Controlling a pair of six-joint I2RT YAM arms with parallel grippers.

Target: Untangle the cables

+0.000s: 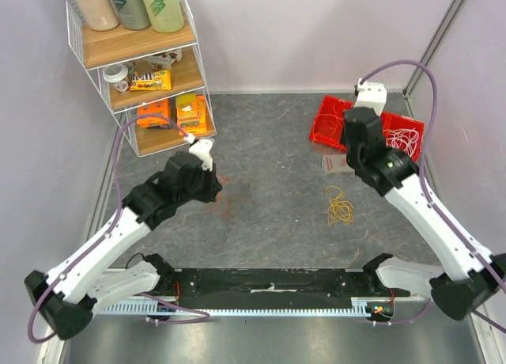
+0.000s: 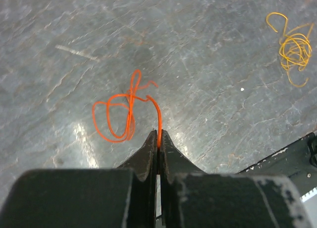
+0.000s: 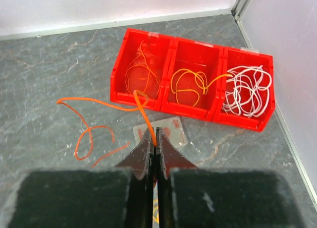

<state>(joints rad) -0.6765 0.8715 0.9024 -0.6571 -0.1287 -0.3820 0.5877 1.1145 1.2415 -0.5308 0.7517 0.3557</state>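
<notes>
My left gripper [image 2: 158,135] is shut on the end of an orange cable [image 2: 120,115] whose loops hang over the grey table just ahead of the fingertips. A yellow cable [image 2: 292,44] lies loose in a small tangle to the far right; it also shows in the top view [image 1: 340,204]. My right gripper [image 3: 155,136] is shut on another orange cable [image 3: 88,135], which curves past the front of the red bins [image 3: 163,105] and trails left over the table. The bins hold orange wires [image 3: 143,72], yellow wires [image 3: 190,82] and white wires [image 3: 247,89].
A wire shelf [image 1: 142,71] with bottles and snack packs stands at the back left. A small clear packet [image 3: 166,131] lies on the table in front of the bins. White walls close the back and sides. A black rail [image 1: 269,289] runs along the near edge.
</notes>
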